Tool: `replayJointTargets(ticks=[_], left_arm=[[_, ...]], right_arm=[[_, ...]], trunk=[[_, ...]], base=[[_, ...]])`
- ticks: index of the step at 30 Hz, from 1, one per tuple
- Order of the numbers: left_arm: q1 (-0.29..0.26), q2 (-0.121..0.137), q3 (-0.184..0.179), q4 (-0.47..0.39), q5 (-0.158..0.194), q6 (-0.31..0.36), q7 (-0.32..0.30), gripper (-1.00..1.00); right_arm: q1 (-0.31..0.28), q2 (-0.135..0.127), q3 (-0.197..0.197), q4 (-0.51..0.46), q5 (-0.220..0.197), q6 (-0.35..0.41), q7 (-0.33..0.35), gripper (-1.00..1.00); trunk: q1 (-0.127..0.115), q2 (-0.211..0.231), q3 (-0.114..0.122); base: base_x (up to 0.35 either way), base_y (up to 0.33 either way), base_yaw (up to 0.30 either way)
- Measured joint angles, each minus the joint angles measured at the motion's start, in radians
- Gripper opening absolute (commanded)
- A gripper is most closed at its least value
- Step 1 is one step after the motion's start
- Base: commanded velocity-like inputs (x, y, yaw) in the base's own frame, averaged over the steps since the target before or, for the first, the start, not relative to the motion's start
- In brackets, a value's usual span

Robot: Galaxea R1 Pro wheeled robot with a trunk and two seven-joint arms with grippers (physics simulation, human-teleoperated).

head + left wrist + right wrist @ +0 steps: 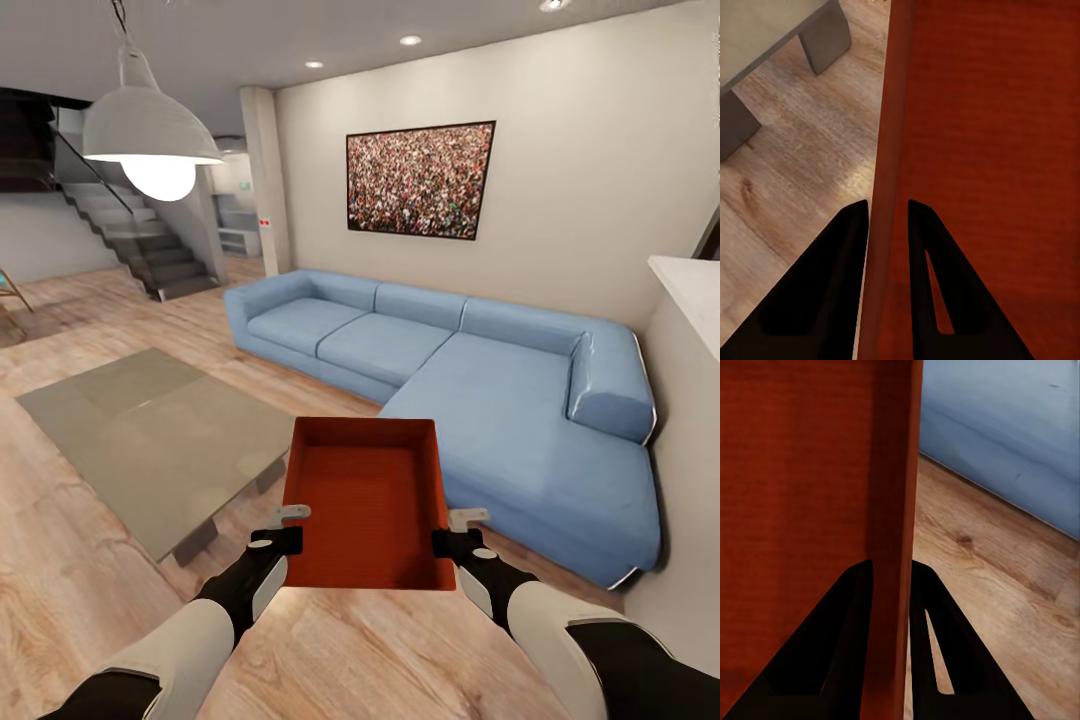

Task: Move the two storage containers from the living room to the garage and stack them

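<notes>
Nearest, two black-and-white arms reach forward over the light wood plank floor (400, 650). The left end effector (285, 528) and the right end effector (455, 532) each pinch a side wall of one storage container (368, 505), held level above the floor between them. In the left wrist view the two dark fingers (832, 292) straddle the container's left wall (889, 150), one inside and one outside; the right wrist view shows the same hold on the right wall (896, 510) by its fingers (832, 645). The container is a plain orange-red rectangular box, open-topped, with straight walls and a flat base, its interior bare.

To the left, a low grey surface (150, 440) stands on blocky legs. To the right and beyond, a blue corner sofa (470, 390) runs along the pale wall. Above it hangs a framed picture (420, 180). Farther left, a white pendant lamp (150, 135) hangs before a staircase (140, 230).
</notes>
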Motion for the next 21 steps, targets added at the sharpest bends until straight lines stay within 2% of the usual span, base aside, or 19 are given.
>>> replayJointTargets(ticks=[21], left_arm=[[0.000,0.000,0.000,0.000,0.000,0.000,0.000,-1.00]], right_arm=[[0.000,0.000,0.000,0.000,0.000,0.000,0.000,-1.00]], trunk=[[0.000,0.000,0.033]], base=[[0.000,0.000,0.000]])
